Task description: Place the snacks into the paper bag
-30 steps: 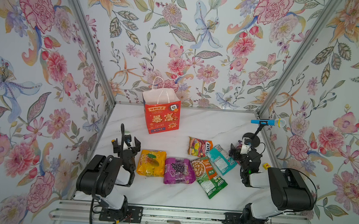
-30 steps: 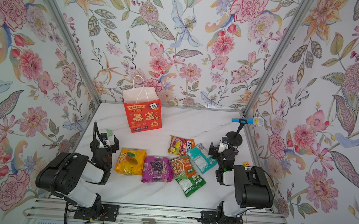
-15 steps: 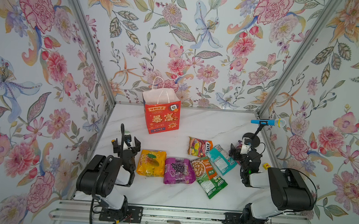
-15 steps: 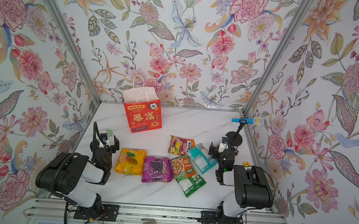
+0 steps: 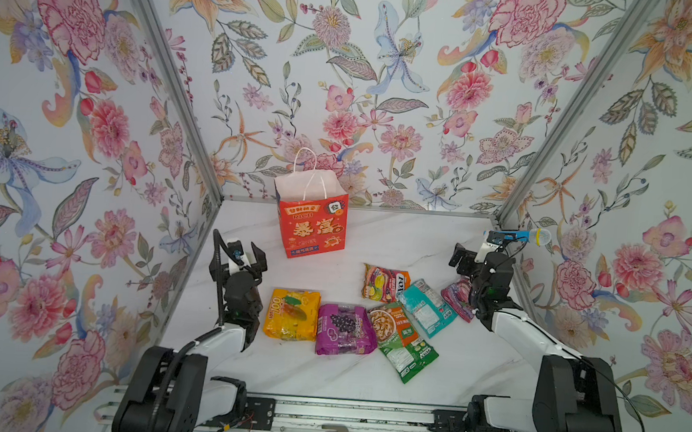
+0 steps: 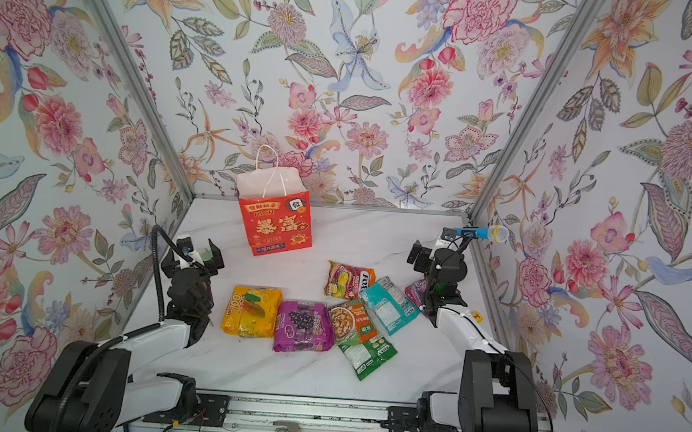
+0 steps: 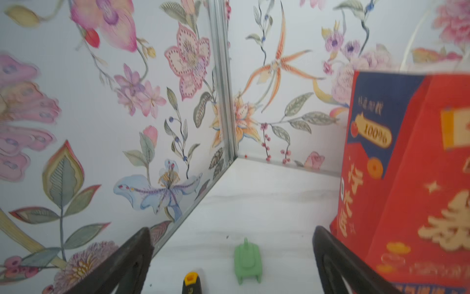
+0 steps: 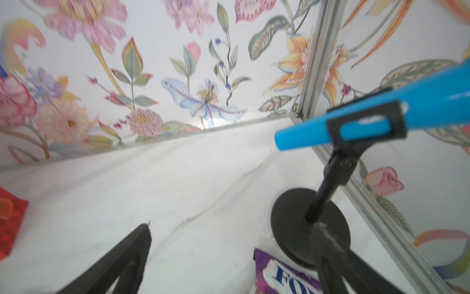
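The red-orange paper bag (image 5: 312,223) (image 6: 277,224) stands upright and open-topped near the back wall; in the left wrist view its blue side panel (image 7: 368,127) shows. The snacks lie flat in a row in both top views: yellow-orange (image 5: 291,314), purple (image 5: 344,329), orange-green (image 5: 400,337), teal (image 5: 425,308), fruit-printed red (image 5: 385,283), and a purple packet (image 8: 279,275) beside the right arm. My left gripper (image 5: 245,255) (image 7: 231,229) is open and empty, left of the yellow packet. My right gripper (image 5: 468,257) (image 8: 231,226) is open and empty above the table.
A blue microphone (image 5: 518,236) (image 8: 356,119) on a black round-based stand (image 8: 305,224) sits at the back right corner, close to the right gripper. A small green toy tank (image 7: 247,259) and a yellow-tipped black object (image 7: 192,280) lie before the left gripper. Floral walls enclose three sides.
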You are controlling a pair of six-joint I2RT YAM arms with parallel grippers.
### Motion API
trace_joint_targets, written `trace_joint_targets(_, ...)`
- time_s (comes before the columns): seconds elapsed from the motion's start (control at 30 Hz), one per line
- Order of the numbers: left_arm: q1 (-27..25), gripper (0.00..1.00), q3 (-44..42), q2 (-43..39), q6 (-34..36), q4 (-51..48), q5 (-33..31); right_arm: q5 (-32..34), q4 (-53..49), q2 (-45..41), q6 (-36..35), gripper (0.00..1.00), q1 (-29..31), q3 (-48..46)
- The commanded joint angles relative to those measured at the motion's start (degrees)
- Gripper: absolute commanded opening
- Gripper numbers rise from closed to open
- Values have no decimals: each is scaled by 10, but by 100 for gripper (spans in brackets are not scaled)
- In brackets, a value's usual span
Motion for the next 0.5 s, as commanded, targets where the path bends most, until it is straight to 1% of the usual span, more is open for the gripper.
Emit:
trace_joint_targets(0.0, 0, 99, 44, -76, -131, -213, -35, -40, -104, -27, 133, 99, -19, 7)
trace_joint_targets(0.03, 3, 99, 47, -99, -138, -230, -11, -77, -82, -27, 144, 99, -30, -2)
trace_joint_targets(0.07, 12, 99, 50, -121, -131, -240, 35, -105, -69, -23, 165, 99, -37, -3)
trace_joint_targets(0.1, 26, 99, 62, -138, -134, -265, 79, -122, -80, -15, 174, 99, -37, 11)
trace_joint_targets(0.13, 41, 99, 79, -146, -141, -296, 115, -126, -109, -7, 172, 99, -33, 32)
trace_joint_targets(0.2, 75, 99, 142, -141, -159, -381, 193, -118, -196, 19, 147, 99, -12, 90)
trace_joint_targets(0.23, 90, 99, 175, -129, -159, -419, 237, -107, -233, 31, 136, 99, 0, 115)
trace_joint_targets(0.3, 105, 97, 252, -95, -152, -485, 292, -106, -289, 51, 121, 99, 15, 154)
trace_joint_targets(0.37, 107, 95, 338, -47, -135, -558, 327, -123, -331, 67, 111, 99, 24, 183)
trace_joint_targets(0.47, 106, 94, 464, 35, -130, -662, 381, -142, -360, 74, 98, 99, 36, 199)
